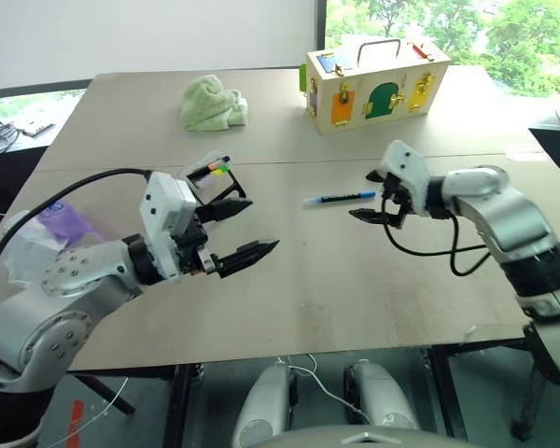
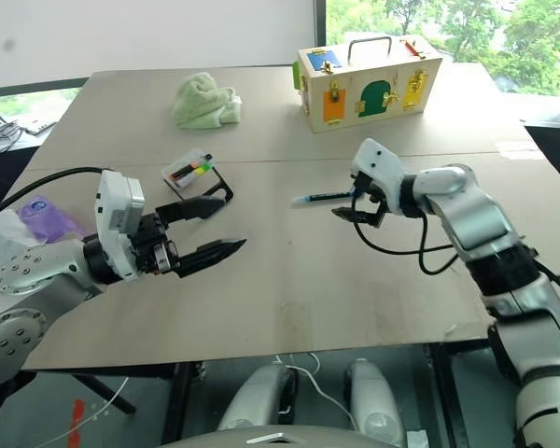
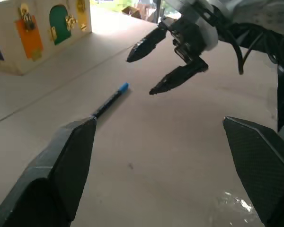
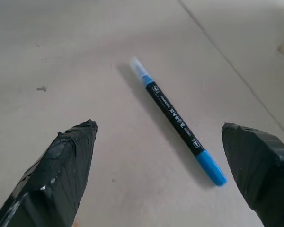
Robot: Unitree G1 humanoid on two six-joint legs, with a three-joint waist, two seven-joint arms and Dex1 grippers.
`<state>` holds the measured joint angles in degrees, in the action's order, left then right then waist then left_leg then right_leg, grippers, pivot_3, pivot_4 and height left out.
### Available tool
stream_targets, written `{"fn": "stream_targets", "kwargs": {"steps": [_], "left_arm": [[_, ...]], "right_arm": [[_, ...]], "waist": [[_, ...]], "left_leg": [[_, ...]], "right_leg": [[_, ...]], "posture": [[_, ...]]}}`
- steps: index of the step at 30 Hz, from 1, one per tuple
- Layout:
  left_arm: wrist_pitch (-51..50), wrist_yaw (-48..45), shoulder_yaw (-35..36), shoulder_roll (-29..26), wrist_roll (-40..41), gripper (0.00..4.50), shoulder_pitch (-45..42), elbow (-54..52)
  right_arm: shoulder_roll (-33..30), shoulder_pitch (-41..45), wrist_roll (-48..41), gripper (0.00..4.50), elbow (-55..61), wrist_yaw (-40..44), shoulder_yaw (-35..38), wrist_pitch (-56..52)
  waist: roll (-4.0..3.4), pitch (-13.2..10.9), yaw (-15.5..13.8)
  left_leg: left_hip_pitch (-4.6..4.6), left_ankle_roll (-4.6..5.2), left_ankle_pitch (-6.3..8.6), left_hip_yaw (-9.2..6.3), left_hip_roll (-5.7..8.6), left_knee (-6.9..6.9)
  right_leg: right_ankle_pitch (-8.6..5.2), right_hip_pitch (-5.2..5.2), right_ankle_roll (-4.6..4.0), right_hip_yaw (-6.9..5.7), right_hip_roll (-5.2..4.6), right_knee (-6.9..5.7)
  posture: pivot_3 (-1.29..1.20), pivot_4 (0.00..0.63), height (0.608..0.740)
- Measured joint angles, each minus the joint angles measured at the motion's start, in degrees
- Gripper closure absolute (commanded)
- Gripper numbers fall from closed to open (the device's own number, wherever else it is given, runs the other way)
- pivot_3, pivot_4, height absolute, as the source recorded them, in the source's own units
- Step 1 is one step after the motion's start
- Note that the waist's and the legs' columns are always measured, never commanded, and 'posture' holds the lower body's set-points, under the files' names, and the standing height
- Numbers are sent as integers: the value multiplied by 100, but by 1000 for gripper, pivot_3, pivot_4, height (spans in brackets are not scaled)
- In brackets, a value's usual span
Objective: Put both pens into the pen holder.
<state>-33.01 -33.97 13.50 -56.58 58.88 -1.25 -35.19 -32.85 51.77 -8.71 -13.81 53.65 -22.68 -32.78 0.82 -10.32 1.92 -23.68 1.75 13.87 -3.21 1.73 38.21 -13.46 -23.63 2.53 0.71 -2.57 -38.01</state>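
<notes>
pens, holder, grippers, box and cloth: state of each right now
blue-ended pen: flat on the table, not held
pen holder: tilted, coloured items inside
left gripper: open, empty
right gripper: open, beside the pen
wooden box: upright, closed
green cloth: crumpled

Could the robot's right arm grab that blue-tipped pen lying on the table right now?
Probably yes: the right tool hangs open right beside the pen, which lies alone on bare table.
</notes>
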Motion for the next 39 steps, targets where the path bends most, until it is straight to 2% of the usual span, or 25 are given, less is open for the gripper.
{"fn": "stream_targets", "kwargs": {"steps": [6, 9, 10, 11, 15, 17, 18, 21, 24, 27, 29, 30, 31, 34, 35, 36, 39], "left_arm": [[-286, 336, 507, 106, 76, 92, 411, -640], [-324, 388, 656, 128, 18, 0, 632, -888], [-324, 390, 730, 129, -38, 0, 735, -1009], [-324, 390, 739, 129, -42, 0, 751, -1032], [-325, 395, 919, 233, -113, 0, 988, -1172], [-327, 395, 943, 268, -136, 0, 1054, -1171], [-332, 401, 950, 313, -135, 0, 1060, -1171], [-500, 938, 888, 719, 454, 0, 865, -1067], [-671, 1749, 787, 1035, 1301, 0, 587, -853], [-712, 2910, 337, 1676, 2262, 0, 86, -475], [-707, 3446, 31, 2037, 2604, 0, -181, -194], [-699, 3602, -50, 2128, 2696, 0, -284, -113], [-689, 3876, -182, 2288, 2869, 0, -551, 61], [-718, 4012, -314, 2347, 2951, 0, -844, 247], [-757, 4025, -355, 2367, 2946, 390, -955, 358], [-792, 4020, -451, 2382, 2909, 569, -1080, 476], [-884, 3969, -642, 2521, 2895, 1787, -1325, 680]], "right_arm": [[913, 1389, 973, 0, -3341, 703, -654, 1206], [1121, 1780, 1228, 803, -4318, 934, -666, 1587], [1191, 1952, 1373, 1388, -4645, 1022, -677, 1729], [1193, 1972, 1401, 1693, -4692, 1036, -678, 1749], [1278, 2198, 1666, 3536, -5303, 1106, -649, 2082], [1300, 2214, 1730, 4263, -5390, 1108, -615, 2166], [1306, 2215, 1763, 4468, -5440, 1108, -589, 2202], [1159, 2098, 1644, 4487, -5360, 1281, -211, 1882], [854, 1768, 1249, 4487, -4632, 1621, 308, 1067], [485, 479, 187, 4487, -1517, 1721, 1157, -1049], [550, -163, -421, 4487, 241, 1504, 1499, -2236], [600, -323, -603, 4487, 741, 1387, 1577, -2587], [713, -619, -918, 4487, 1799, 1052, 1736, -3248], [972, -843, -1207, 4487, 2707, 585, 1903, -3848], [1117, -917, -1294, 4500, 2993, 412, 1957, -4019], [1267, -975, -1419, 4500, 3256, 237, 1951, -4178], [1432, -1037, -1649, 4500, 3670, -154, 1917, -4410]], "waist": [[-1, -2, -18], [-1, -2, -9], [-2, -2, -4], [-2, -2, -4], [-4, 0, -10], [-4, 1, -10], [-4, 1, -13], [-7, 2, -74], [-8, 1, -116], [-13, 4, -164], [-14, 4, -146], [-13, 4, -130], [-13, 4, -117], [-13, 5, -118], [-13, 5, -128], [-13, 6, -127], [-13, 6, -126]], "left_leg": [[-2, -25, -14, 13, 4, -5], [-1, -28, -15, 13, 2, -19], [0, -29, -15, 12, 2, -22], [0, -29, -15, 13, 2, -22], [8, -29, -15, 11, 5, -27], [12, -29, -15, 11, 5, -27], [15, -30, -15, 10, 6, -27], [23, -31, -17, 6, 6, -26], [-4, -32, -16, -7, 5, -20], [-15, -20, -8, -19, 4, -18], [-16, -10, -2, -15, 4, -20], [-17, -9, -2, -15, 5, -21], [-15, -9, -2, -13, 5, -20], [-1, -8, -2, -10, 7, -16], [-1, -7, -3, -14, 8, -13], [0, -7, -3, -13, 8, -10], [-2, -8, -4, -8, 11, -2]], "right_leg": [[1, -7, 1, 2, -4, 5], [0, -12, -1, 10, -8, 7], [0, -13, -1, 12, -8, 7], [0, -13, -1, 13, -8, 7], [1, -8, -2, 15, -10, 6], [2, -5, -4, 15, -9, 5], [3, -2, -4, 15, -9, 4], [4, 6, -5, 16, -14, 3], [5, -13, -6, 8, -32, 2], [4, -14, -6, -4, -40, 6], [4, -18, -5, 1, -39, 7], [4, -18, -5, 1, -39, 6], [4, -18, -5, 2, -37, 5], [5, -10, -6, 4, -32, -2], [5, -8, -7, 1, -24, -4], [5, -6, -7, 0, -7, -6], [6, -5, -6, -3, -3, -6]], "posture": [[0, 150, 740], [0, 150, 740], [0, 150, 740], [0, 150, 740], [0, 150, 740], [0, 150, 740], [0, 150, 740], [0, 150, 740], [0, 150, 740], [0, 150, 740], [0, 150, 740], [0, 150, 740], [0, 150, 740], [0, 150, 740], [0, 150, 740], [0, 150, 740], [0, 150, 740]]}}
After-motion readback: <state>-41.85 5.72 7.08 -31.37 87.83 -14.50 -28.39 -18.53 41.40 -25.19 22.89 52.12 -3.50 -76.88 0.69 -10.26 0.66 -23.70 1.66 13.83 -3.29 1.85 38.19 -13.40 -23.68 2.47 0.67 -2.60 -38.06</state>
